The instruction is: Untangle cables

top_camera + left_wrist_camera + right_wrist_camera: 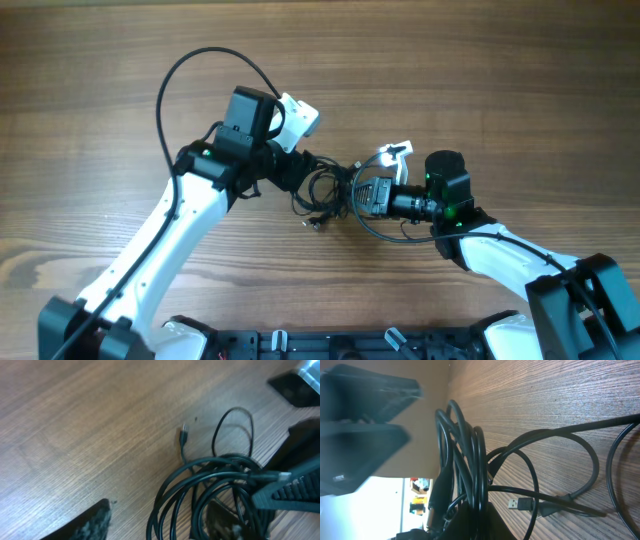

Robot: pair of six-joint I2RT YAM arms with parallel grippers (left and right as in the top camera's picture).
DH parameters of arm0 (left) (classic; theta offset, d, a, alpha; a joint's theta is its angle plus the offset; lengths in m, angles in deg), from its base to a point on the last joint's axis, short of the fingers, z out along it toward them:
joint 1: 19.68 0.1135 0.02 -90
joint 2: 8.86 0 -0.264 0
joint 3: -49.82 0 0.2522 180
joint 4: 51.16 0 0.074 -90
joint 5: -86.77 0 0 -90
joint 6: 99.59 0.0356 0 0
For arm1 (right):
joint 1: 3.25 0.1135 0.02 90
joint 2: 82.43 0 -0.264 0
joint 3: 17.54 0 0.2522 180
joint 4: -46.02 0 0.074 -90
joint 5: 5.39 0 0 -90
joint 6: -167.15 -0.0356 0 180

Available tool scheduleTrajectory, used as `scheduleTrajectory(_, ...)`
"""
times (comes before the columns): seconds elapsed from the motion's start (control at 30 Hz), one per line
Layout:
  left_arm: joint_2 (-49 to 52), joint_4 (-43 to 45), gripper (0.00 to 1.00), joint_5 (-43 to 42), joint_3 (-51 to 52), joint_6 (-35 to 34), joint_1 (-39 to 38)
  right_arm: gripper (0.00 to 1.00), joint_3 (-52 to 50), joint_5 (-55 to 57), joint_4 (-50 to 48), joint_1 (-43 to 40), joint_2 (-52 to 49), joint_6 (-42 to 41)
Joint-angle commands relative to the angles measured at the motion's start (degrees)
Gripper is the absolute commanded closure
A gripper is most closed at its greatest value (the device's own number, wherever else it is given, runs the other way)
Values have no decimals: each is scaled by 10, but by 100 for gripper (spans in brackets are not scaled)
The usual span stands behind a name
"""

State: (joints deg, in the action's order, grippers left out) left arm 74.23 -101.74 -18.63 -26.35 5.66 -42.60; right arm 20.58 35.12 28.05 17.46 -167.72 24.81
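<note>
The cables (328, 190) were bunched in a loose coil near the centre of the worktop (480, 70), between the two end effectors. The left end effector (318, 172) was spread wide at the coil's 10 o'clock side, with nothing pinched. The right end effector (352, 192) was pressed together, apparently pinching strands at the 3 o'clock side. It was judged that one strand should be singled out, ideally the one ending in the small plug (183, 434). That strand should be drawn away slowly while the coil was anchored by the right. The left arm was stretched in from 7 o'clock, wrist tipped down. The right arm was reached in low from 4 o'clock.
</note>
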Motion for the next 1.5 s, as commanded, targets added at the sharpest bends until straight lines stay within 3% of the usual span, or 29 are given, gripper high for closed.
scheduleTrajectory(0.0,30,2,41,-15,-2,26,-1,90,0,-14,-4,3,-3,14)
scheduleTrajectory(0.2,65,3,40,-15,-2,26,-1,90,0,-38,-10,3,-3,14)
scheduleTrajectory(0.3,79,14,44,-14,-2,25,0,90,0,-65,-25,3,-3,16)
scheduleTrajectory(0.43,96,40,76,29,-2,20,0,91,0,-123,-33,3,-3,45)
scheduleTrajectory(0.53,103,57,96,115,-2,-54,1,91,0,-132,-31,3,-3,44)
scheduleTrajectory(0.7,104,55,96,283,-2,-256,20,93,0,-104,-31,3,-3,41)
scheduleTrajectory(0.83,104,30,96,299,-2,-420,52,92,0,-74,-31,3,-3,26)
scheduleTrajectory(0.87,104,24,92,290,-2,-448,60,91,0,-69,-30,3,-3,26)
scheduleTrajectory(0.9,104,21,70,248,-2,-457,68,88,0,-56,-29,3,-3,26)
scheduleTrajectory(1.0,104,22,28,171,-2,-452,71,84,0,-11,-17,3,-3,8)
scheduleTrajectory(1.07,104,23,5,112,-2,-430,71,75,0,35,3,3,-3,-24)
scheduleTrajectory(1.1,104,23,0,87,-2,-421,71,68,0,46,9,3,-3,-30)
scheduleTrajectory(1.2,104,23,0,24,-2,-411,71,34,0,96,46,3,-3,-60)
scheduleTrajectory(1.23,104,23,0,10,-2,-411,71,13,0,109,60,3,-3,-69)
scheduleTrajectory(1.27,104,22,0,-4,-2,-411,71,0,0,117,72,3,-3,-70)
scheduleTrajectory(1.47,104,13,4,-48,-2,-412,70,1,0,117,85,-47,5,-23)
